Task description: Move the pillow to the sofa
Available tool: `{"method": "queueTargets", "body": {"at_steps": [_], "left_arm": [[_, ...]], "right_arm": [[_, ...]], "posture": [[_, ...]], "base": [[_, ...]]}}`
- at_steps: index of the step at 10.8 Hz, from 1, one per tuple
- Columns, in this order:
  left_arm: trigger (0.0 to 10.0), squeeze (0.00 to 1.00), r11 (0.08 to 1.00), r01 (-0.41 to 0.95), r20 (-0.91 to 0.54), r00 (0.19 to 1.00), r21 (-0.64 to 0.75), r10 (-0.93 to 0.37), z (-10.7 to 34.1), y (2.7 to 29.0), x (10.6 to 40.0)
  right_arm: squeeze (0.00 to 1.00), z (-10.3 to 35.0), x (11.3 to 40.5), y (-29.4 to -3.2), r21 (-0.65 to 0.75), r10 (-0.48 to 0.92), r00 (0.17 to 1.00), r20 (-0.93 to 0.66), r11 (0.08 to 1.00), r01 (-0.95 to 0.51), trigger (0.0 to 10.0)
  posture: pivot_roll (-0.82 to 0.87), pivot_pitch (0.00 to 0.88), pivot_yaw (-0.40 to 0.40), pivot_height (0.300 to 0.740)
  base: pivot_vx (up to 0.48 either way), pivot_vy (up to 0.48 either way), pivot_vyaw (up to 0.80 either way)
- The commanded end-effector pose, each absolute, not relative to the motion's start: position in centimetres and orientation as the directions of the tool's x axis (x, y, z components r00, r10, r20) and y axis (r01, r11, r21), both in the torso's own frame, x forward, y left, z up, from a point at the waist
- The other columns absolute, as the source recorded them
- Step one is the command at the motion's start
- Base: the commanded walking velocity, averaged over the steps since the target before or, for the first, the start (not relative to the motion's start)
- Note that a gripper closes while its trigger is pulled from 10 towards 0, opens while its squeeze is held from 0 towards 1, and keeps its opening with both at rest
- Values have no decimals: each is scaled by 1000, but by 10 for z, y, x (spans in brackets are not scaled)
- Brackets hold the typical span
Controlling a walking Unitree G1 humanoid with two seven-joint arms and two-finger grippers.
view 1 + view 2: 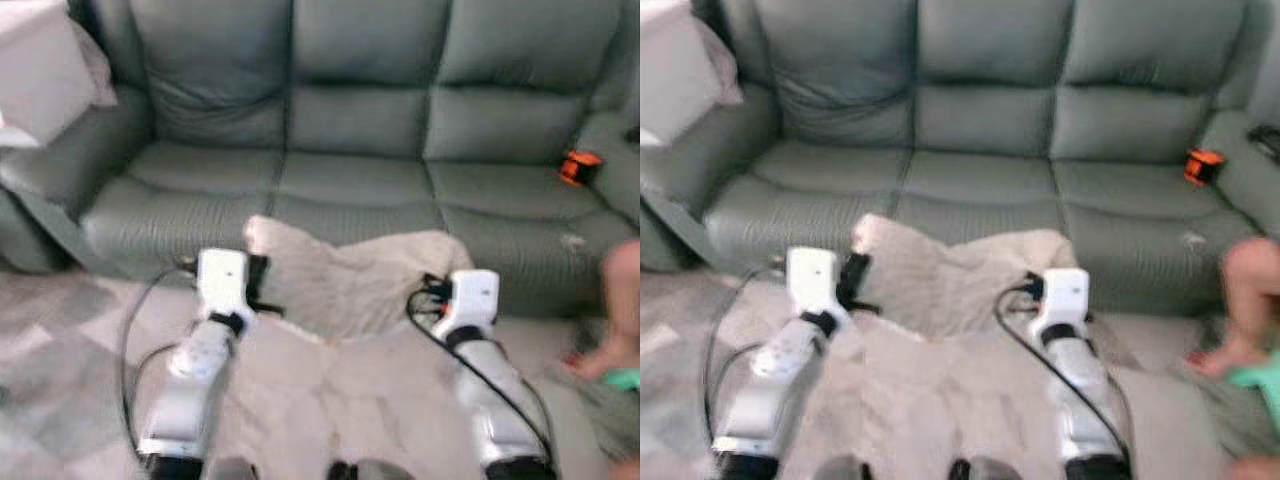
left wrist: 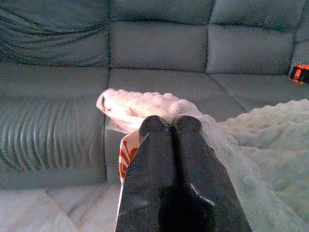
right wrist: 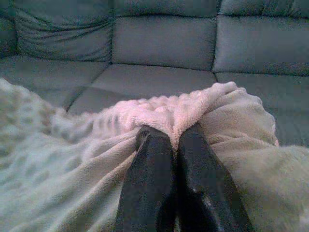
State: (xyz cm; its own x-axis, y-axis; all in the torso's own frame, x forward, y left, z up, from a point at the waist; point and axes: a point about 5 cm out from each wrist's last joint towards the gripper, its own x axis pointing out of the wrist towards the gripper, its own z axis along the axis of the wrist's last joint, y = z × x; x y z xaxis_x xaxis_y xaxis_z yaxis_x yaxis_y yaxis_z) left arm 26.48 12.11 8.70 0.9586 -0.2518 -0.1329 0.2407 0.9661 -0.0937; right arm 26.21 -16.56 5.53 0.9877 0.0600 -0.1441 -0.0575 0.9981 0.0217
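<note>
A fuzzy cream pillow (image 1: 350, 280) hangs between my two arms, just in front of the grey-green leather sofa (image 1: 360, 180). My left gripper (image 2: 170, 126) is shut on the pillow's left corner, where an orange and white tag (image 2: 126, 155) shows beside the fingers. My right gripper (image 3: 174, 137) is shut on a bunched fold at the pillow's right corner. The pillow's lower part drapes down toward the floor, and its upper edge is about level with the front of the seat cushions (image 1: 350, 185).
A white cushion (image 1: 40, 70) rests on the sofa's left armrest. A small orange and black object (image 1: 578, 166) lies on the right seat. A person's bare leg and foot (image 1: 615, 320) are at the right edge, on the floor. Light tiled floor (image 1: 60, 330) lies to the left.
</note>
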Motion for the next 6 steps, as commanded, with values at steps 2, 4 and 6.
{"method": "queueTargets", "body": {"at_steps": [2,4,6], "left_arm": [[10000,0,959,260,-96,958,-114,-271,93,118,266],[10000,0,957,266,-93,956,-117,-277,94,118,266],[10000,0,954,273,-90,954,-122,-285,95,117,266]], "right_arm": [[0,64,266,-165,21,64,993,-103,998,-62,10000],[0,65,266,-165,19,64,993,-101,998,-63,10000],[0,66,266,-165,17,63,993,-98,998,-62,10000]], "posture": [[-17,0,-24,740],[-18,0,-23,740],[-20,0,-21,740]], "base": [[0,0,-400],[0,0,-716],[122,0,-272]]}}
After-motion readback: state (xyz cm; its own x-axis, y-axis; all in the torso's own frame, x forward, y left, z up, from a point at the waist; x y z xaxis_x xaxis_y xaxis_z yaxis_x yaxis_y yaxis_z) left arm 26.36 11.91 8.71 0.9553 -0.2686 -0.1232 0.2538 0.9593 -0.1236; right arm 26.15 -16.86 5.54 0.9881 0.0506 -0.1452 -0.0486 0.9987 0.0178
